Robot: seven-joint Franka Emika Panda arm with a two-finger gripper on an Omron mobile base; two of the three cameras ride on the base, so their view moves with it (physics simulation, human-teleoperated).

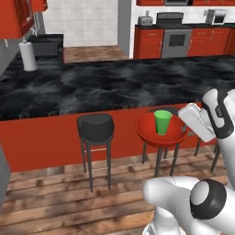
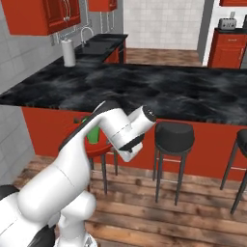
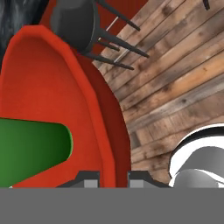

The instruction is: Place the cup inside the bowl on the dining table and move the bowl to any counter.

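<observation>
A: Why gripper (image 3: 113, 180) pinched on bowl (image 1: 149, 131) rim, jaws nearly closed?
B: Thin rim, 1 finger each side; holds bowl w/ cup (image 1: 162, 122) upright inside. Still resting on a stool. Counter next, probably.

The arm (image 2: 72, 164) is showing smooth, glossy white shells over thick rounded links — each joint is carrying a dark grey or black cap or band. At the hand view's six o'clock, the gripper (image 3: 113, 178) is showing two small grey, blocky fingertips (image 3: 89, 179).
</observation>
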